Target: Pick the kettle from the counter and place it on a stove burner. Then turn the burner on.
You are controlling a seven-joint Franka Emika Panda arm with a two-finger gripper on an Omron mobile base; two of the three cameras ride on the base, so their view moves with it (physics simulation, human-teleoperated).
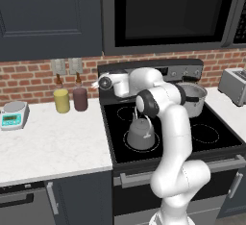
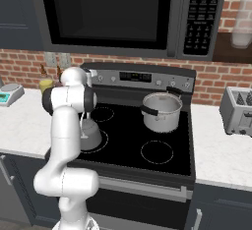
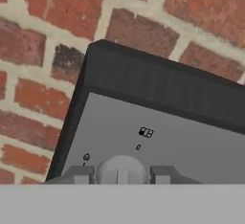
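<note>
The dull-grey kettle (image 1: 141,133) (image 2: 91,136) stands upright on the front-left stove burner (image 1: 126,143) (image 2: 105,143), inside its large white circle on the black glass. My gripper (image 1: 99,83) (image 3: 122,174) is raised to the stove's back control panel, at its left end. There its two fingertips (image 3: 81,174) straddle a round grey knob (image 3: 121,168). A narrow gap shows on each side of the knob, so the gripper is open. The white counter (image 1: 53,142) lies left of the stove.
A shiny steel pot (image 1: 194,99) (image 2: 161,111) sits on the back-right burner. A yellow jar (image 1: 61,100), a maroon jar (image 1: 80,99) and a scale (image 1: 13,114) stand on the left counter. A toaster (image 2: 238,111) is to the right, and a microwave (image 2: 108,13) hangs overhead.
</note>
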